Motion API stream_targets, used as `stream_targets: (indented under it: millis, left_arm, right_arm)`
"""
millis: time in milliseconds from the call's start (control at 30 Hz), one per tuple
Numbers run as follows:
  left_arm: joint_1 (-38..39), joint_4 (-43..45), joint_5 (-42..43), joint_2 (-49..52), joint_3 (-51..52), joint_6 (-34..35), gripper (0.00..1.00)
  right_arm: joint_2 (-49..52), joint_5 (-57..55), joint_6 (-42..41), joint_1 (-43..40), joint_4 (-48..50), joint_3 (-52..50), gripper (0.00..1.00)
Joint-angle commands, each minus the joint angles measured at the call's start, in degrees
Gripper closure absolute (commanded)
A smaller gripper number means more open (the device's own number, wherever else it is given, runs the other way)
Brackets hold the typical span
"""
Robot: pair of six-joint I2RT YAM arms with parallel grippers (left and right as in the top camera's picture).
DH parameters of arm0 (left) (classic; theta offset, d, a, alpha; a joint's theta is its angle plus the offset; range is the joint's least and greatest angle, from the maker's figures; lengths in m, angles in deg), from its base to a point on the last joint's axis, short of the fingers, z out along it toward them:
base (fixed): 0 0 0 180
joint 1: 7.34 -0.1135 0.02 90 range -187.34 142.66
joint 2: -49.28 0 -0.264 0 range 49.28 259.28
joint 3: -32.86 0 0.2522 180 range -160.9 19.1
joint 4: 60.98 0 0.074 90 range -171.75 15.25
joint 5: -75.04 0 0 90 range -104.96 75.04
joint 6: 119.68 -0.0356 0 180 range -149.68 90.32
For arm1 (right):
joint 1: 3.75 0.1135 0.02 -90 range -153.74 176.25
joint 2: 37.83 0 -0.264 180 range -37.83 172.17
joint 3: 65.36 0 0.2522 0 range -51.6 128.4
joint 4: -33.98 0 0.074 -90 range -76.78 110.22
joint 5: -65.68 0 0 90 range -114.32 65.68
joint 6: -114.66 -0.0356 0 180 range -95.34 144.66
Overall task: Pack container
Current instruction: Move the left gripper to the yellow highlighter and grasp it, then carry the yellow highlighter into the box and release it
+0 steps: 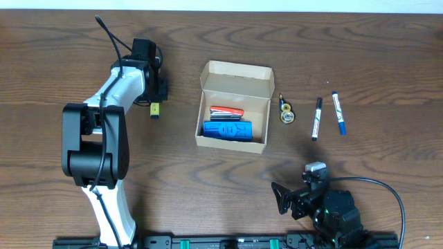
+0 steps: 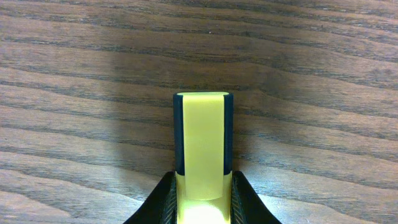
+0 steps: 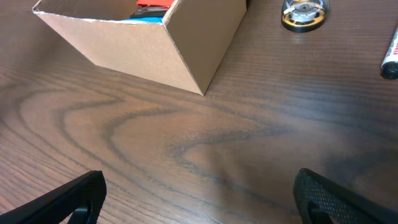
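The container [image 1: 233, 144] is a tan cardboard box in the middle of the table, its flap lid [image 1: 236, 75] open at the back. A red item [image 1: 227, 111] and a blue item [image 1: 227, 129] lie inside. To its left, my left gripper [image 1: 156, 97] is shut on a yellow marker [image 1: 154, 109] with dark blue sides. In the left wrist view both fingers [image 2: 163, 199] press the marker [image 2: 202, 137], low over the wood. My right gripper [image 1: 291, 197] stands open near the front edge, with nothing between its fingers [image 3: 81, 194]. It faces the container [image 3: 143, 53].
Right of the container lie a small round gold thing [image 1: 286, 111], a black marker [image 1: 316, 119] and a blue marker [image 1: 338, 113]. The gold thing [image 3: 303, 14] and the black marker's tip [image 3: 390, 59] show in the right wrist view. The left arm's body [image 1: 97, 138] stands at the left.
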Motion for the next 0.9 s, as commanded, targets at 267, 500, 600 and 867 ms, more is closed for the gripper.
stream_targets:
  millis: [267,500,600,867]
  left_arm:
    - [0.2,-6.4,-1.1,-9.6,-3.4,1.2,0.94]
    - [3.1,-8.9,-1.1,-22.1,-3.4,5.9,0.94]
    - [6.2,-10.2,-1.1,-26.3,-3.4,9.0,0.94]
    - [18.1,-10.5,-1.0,-28.6,-3.4,18.7,0.94]
  right_arm:
    - [-0.4,0.2,-0.8,0.6,-0.1,-0.7,0.01]
    - [-0.4,0.2,-0.8,0.6,-0.1,-0.7,0.01]
    - [-0.4,0.2,-0.8,0.6,-0.1,-0.7,0.01]
    - [-0.4,0.2,-0.8,0.6,-0.1,-0.7,0.01]
